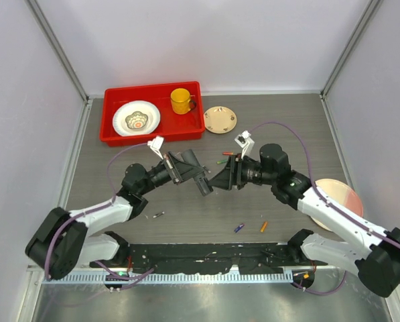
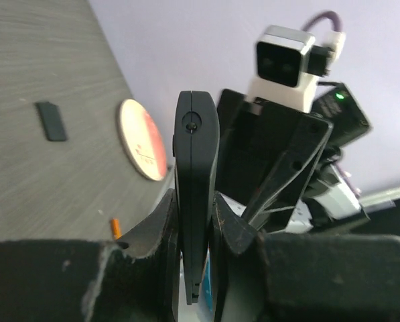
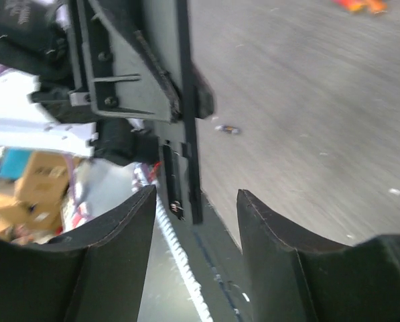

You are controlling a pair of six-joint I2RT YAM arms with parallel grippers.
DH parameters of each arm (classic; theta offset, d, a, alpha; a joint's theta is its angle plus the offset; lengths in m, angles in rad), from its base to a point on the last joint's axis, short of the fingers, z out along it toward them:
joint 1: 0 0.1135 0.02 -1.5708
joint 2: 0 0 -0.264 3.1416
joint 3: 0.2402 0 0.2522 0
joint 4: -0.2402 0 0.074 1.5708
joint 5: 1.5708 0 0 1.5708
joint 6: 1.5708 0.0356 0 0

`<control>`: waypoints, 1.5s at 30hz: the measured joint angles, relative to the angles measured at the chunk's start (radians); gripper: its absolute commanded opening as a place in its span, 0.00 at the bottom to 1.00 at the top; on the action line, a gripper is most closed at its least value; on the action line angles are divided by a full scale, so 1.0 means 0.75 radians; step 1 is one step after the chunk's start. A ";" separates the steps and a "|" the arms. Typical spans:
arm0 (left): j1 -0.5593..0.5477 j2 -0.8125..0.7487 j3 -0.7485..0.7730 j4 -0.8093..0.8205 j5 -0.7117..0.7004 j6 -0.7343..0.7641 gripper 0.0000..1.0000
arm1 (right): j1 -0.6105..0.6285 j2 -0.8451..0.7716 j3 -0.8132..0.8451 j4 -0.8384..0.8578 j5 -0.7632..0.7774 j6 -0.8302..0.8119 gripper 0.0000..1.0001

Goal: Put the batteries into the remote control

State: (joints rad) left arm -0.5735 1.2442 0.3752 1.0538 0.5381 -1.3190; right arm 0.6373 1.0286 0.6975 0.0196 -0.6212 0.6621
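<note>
You are pinching the slim, flat black plastic remote control [image 2: 196, 154] edge-on in your tightly closed left gripper [image 2: 196, 218] above the grey wood-grain table [image 1: 186, 221], while your right gripper [image 3: 196, 201] is facing it with fingers parted and empty, and a tiny blue battery [image 1: 238, 227] and a tiny orange battery [image 1: 264, 227] are lying loose nearby.

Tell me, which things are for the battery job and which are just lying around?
For the job: remote control, blue battery, orange battery, back cover.
Just lying about: red tray, white dish, yellow mug, small saucer, pink plate.
</note>
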 measured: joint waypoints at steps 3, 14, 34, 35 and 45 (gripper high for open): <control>0.000 -0.150 0.009 -0.273 -0.114 0.108 0.00 | 0.000 -0.054 0.085 -0.250 0.225 -0.105 0.56; 0.000 -0.368 -0.023 -0.534 -0.254 0.228 0.00 | 0.292 0.012 0.070 -0.894 0.953 -0.123 0.61; 0.000 -0.598 -0.205 -0.566 -0.250 0.188 0.00 | 0.724 0.363 0.087 -1.000 1.235 0.111 0.82; 0.000 -0.598 -0.205 -0.568 -0.249 0.188 0.00 | 0.726 0.378 0.082 -0.996 1.233 0.111 0.82; 0.000 -0.596 -0.208 -0.575 -0.246 0.188 0.00 | 0.727 0.451 0.014 -0.936 1.198 0.125 0.78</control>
State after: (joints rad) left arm -0.5735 0.7975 0.2192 0.6228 0.3538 -1.1778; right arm 1.1828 1.3666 0.7082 -0.6827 0.2771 0.7555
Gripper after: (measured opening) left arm 0.209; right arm 0.807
